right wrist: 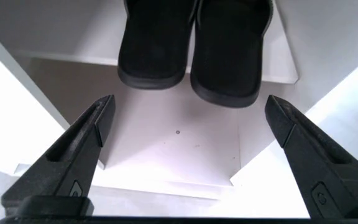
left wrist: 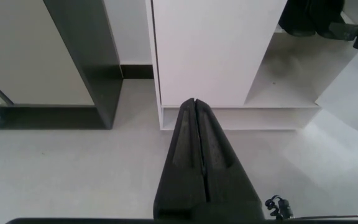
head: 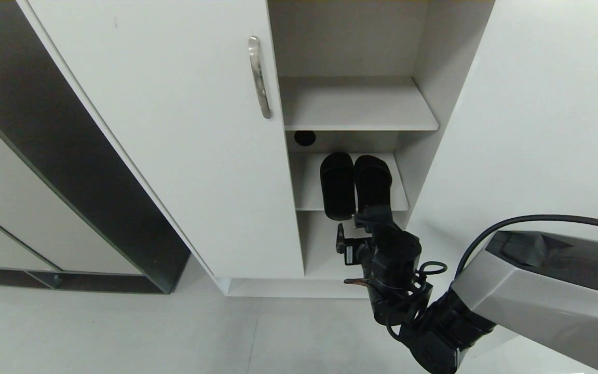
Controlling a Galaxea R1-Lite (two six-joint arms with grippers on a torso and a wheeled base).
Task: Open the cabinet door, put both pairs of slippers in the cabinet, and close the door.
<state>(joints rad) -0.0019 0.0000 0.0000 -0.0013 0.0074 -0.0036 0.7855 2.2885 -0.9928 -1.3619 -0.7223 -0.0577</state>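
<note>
A pair of black slippers (head: 355, 184) lies side by side on the middle shelf (head: 307, 182) of the white cabinet, heels hanging a little over its front edge. The cabinet's right door (head: 538, 130) is swung open. My right gripper (head: 356, 224) hovers just in front of and slightly below the slippers (right wrist: 191, 50). In its wrist view the right gripper (right wrist: 189, 106) is open, with nothing between its fingers. My left gripper (left wrist: 194, 106) is shut and empty, low over the floor before the cabinet's base.
The left cabinet door (head: 174, 130) is closed, with a metal handle (head: 259, 78). The upper shelf (head: 356, 111) and the bottom compartment (head: 325, 254) are bare. A dark-framed panel (head: 70, 156) stands to the left. Grey floor (head: 122, 332) lies open in front.
</note>
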